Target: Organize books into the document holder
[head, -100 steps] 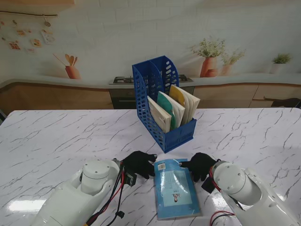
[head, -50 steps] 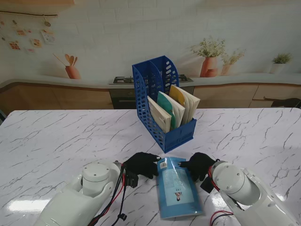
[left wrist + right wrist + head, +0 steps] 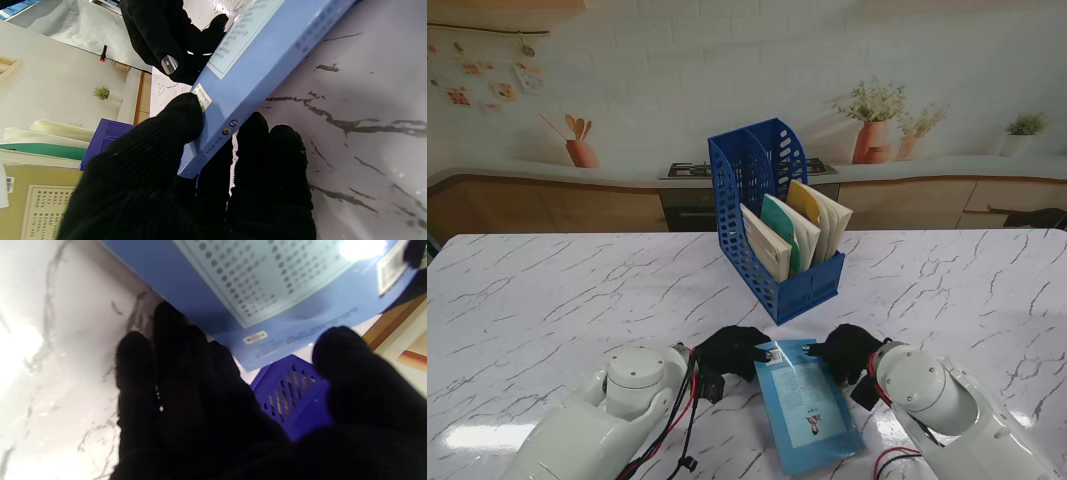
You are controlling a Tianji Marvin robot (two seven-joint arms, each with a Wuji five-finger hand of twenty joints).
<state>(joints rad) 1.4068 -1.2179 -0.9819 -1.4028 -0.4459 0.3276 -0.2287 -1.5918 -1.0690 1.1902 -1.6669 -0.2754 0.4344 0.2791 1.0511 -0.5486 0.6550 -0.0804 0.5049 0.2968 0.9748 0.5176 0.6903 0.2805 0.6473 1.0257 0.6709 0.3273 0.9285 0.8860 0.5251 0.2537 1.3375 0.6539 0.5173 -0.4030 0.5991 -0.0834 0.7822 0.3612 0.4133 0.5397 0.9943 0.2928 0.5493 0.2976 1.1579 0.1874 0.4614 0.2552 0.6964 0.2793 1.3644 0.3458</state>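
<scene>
Stand view: blue book (image 3: 809, 407) on the marble counter (image 3: 547, 300), nearer to us than the blue document holder (image 3: 777, 215); our left hand (image 3: 727, 350) and right hand (image 3: 851, 352) flank its far corners.
Left wrist: thumb over, fingers under, clamped on it to tilt it up.
Right wrist: fingers spread beside the cover; grip, we cannot tell.

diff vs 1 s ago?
The left hand closed on the light blue book's far left corner, thumb on top, and lifted it; the book turned, near end swinging right. The right hand is part open beside the opposite corner. The blue plastic document holder stayed put.
</scene>
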